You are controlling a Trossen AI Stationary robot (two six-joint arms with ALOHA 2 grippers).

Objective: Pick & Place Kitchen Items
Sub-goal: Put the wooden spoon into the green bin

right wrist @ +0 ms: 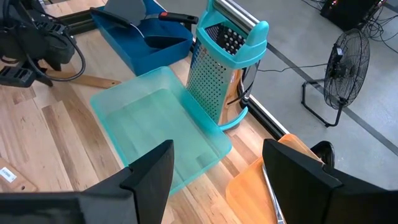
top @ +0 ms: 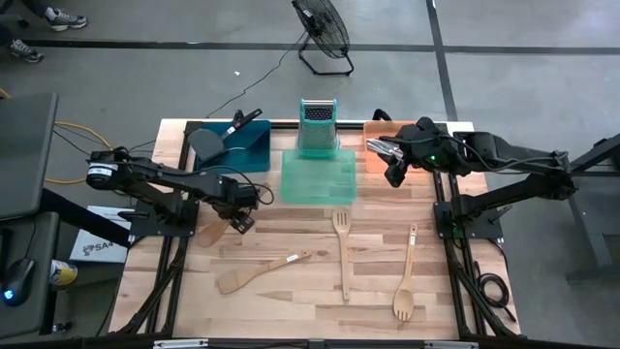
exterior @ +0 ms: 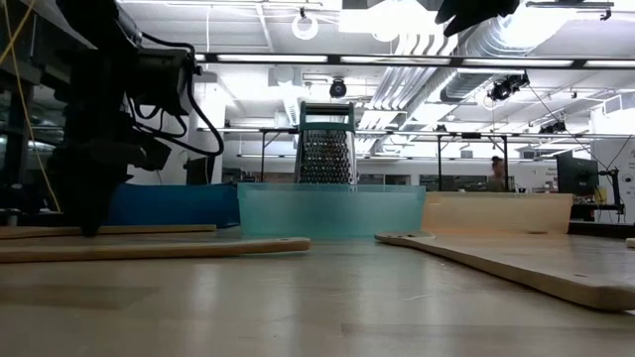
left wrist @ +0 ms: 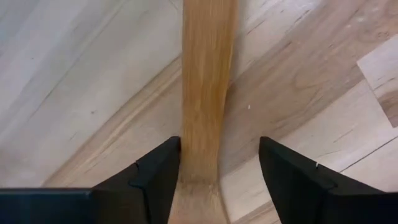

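Looking down from above, you see the left gripper low at the table's left side, over a wooden utensil whose shape the arm mostly hides. Only your left wrist view shows the grip: the fingers stand apart astride the handle, one touching it, the other clear, nothing lifted. The right gripper hangs over the orange tray at the back right corner, jaws open and empty; its wrist view shows the grater standing behind the green tray. You can count three more wooden utensils near the front edge: a spatula, a slotted spatula and a fork. Black spatulas lie in the blue tray.
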